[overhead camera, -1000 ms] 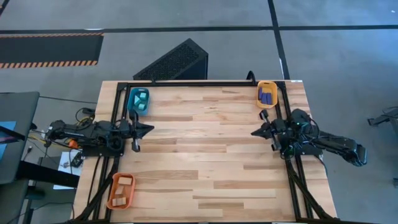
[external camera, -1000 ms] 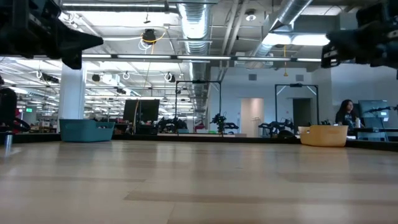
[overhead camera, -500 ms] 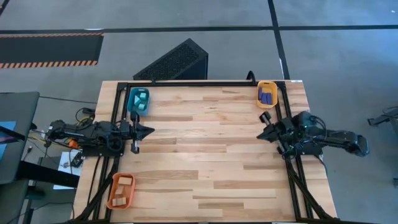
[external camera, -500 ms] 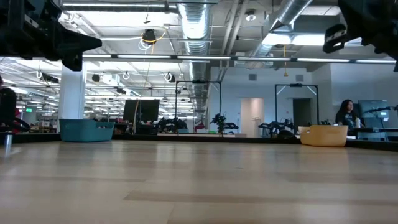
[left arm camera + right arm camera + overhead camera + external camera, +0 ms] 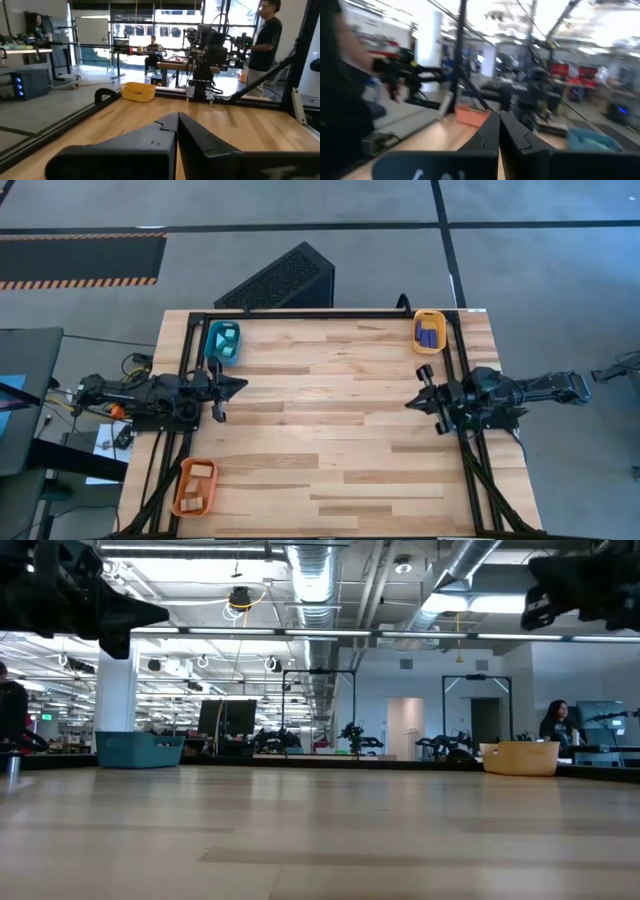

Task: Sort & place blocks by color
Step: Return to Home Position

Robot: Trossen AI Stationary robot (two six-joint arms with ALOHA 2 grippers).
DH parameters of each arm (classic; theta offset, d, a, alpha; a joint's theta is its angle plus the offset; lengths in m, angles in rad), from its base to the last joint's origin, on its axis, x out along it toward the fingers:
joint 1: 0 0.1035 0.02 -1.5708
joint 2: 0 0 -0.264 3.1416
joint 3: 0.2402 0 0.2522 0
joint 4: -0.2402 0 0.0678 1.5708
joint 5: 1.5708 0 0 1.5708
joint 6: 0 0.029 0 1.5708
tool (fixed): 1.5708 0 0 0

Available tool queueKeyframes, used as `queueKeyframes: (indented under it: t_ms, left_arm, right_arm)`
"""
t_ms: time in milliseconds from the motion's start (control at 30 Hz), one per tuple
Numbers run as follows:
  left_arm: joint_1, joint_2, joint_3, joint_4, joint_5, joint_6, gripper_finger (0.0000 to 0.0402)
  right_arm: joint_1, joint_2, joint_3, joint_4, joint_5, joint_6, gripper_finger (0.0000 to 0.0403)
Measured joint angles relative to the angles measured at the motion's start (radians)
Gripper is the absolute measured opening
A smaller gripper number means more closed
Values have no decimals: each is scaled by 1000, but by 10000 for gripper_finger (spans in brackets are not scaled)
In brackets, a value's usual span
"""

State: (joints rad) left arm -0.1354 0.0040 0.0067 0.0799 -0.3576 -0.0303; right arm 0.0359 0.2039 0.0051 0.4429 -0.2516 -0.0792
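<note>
Since the blocks (image 5: pixel 203 471) are lying sorted far from the fingers (image 5: pixel 150 136), I am parking left gripper (image 5: pixel 238 385) and right gripper (image 5: pixel 412 401) pressed together.

The right arm (image 5: pixel 520 390) is swung round since 1 s ago. In the high view its rear end, then angled toward the picture's bottom, is now raised, so that the arm is laid straight and level across the right edge of the table (image 5: pixel 330 430). The right gripper (image 5: pixel 409 402) is thereby turned to point squarely toward the left side and is set slightly lower in that picture than before. In the low view this gripper is seen higher than 1 s ago, and it is levelled again after the tilt of 0.5 s ago. The left gripper (image 5: pixel 238 385) is shifted only very slightly.
</note>
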Motion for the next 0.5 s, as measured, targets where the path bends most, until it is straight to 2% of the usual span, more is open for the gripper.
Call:
queueKeyframes:
  t_ms: [267,367,500]
  left_arm:
    - [60,0,0,0,74,-63,0]
    - [68,0,0,-2,85,-64,0]
    - [68,5,0,-19,147,-66,0]
  right_arm:
    - [-21,0,0,-189,191,40,14]
    - [-40,0,0,-238,201,59,15]
    - [-32,0,0,-251,181,57,13]
